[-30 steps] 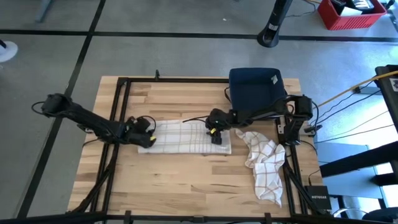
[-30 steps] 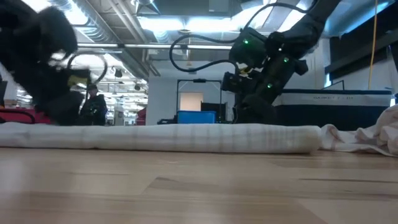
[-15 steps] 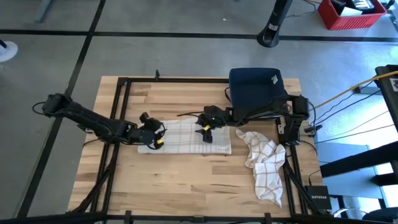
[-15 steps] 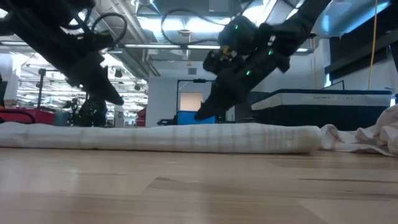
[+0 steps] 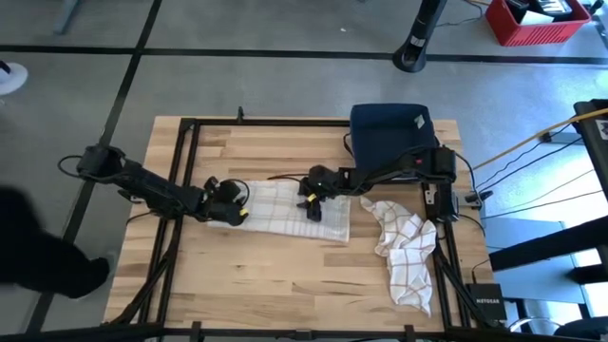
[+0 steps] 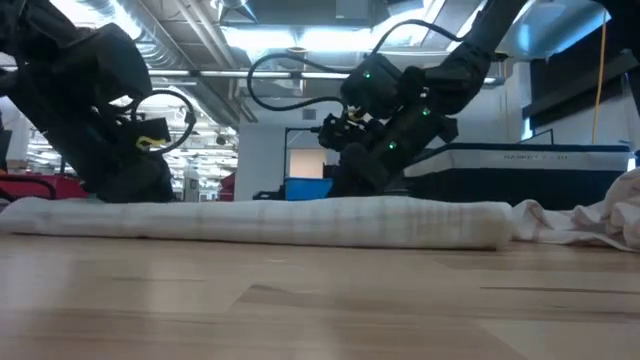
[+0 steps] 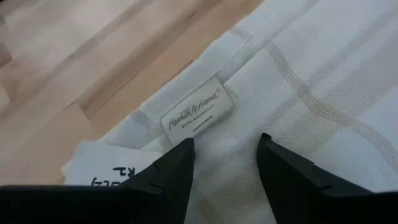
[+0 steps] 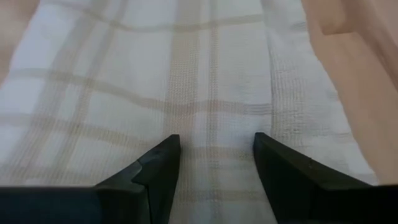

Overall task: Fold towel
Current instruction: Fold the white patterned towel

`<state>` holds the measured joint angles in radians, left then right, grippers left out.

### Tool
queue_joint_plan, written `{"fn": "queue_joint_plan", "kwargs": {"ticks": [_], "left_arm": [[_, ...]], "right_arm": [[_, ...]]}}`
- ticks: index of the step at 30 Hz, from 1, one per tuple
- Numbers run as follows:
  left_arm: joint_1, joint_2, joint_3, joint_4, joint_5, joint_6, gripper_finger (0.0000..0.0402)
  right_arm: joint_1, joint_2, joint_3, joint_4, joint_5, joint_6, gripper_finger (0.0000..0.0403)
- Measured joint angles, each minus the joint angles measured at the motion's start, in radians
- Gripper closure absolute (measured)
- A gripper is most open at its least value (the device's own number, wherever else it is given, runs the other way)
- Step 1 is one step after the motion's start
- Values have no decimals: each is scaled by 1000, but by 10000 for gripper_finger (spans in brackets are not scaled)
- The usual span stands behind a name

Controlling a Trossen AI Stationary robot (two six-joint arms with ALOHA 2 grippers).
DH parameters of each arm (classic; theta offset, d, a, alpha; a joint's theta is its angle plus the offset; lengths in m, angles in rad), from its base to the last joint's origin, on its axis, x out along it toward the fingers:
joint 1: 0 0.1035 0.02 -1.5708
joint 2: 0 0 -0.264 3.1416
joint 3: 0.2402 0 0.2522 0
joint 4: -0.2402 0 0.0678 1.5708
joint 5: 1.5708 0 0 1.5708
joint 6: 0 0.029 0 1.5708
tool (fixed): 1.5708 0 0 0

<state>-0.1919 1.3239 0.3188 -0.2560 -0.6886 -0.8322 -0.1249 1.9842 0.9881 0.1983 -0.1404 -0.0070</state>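
A white towel with faint beige checks (image 5: 282, 211) lies folded into a flat strip across the middle of the table, and shows as a low roll in the low view (image 6: 300, 220). My left gripper (image 5: 231, 201) stands open, slanting down over the towel's left end. There a sewn label (image 7: 198, 113) shows just beyond its fingers (image 7: 177, 174). My right gripper (image 5: 312, 206) stands open and slants down over the strip right of its middle (image 8: 186, 93). My left gripper has its open fingertips (image 7: 273, 168) low over the towel's left end, near the label. I cannot tell whether they touch the cloth. My right gripper has its open fingertips (image 8: 165, 162) close over the towel's top layer. Whether they touch it cannot be told either.
A second, crumpled checked towel (image 5: 404, 252) lies at the table's right, near the folded one's right end. A dark blue bin (image 5: 391, 133) stands at the far right. Black frame rails (image 5: 180, 171) run along the left side. A person's dark shape (image 5: 43, 256) shows off the table's near left.
My right gripper has moved toward the table's left along the towel and come lower, tipping further from straight down. My left gripper rose over the towel's left end, then came back down onto it. A person's dark shape has come into view beside the table's near left.
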Motion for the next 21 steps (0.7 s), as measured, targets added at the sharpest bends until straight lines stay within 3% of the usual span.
{"fn": "queue_joint_plan", "kwargs": {"ticks": [6, 12, 16, 18, 21], "left_arm": [[1, -78, 89, -47, 54, 164, 235], [1, -128, 152, 84, 48, 338, 235], [4, -122, 154, 123, 242, 391, 235], [4, -118, 139, 125, 341, 391, 235], [4, -110, 107, 131, 408, 365, 235]], "right_arm": [[0, -33, 42, -63, 10, 6, 194], [2, -100, 113, -189, -35, 29, 194], [40, -103, 107, -276, -188, 58, 194], [80, -104, 95, -304, -189, 61, 194], [140, -101, 61, -314, -110, 70, 194]]}}
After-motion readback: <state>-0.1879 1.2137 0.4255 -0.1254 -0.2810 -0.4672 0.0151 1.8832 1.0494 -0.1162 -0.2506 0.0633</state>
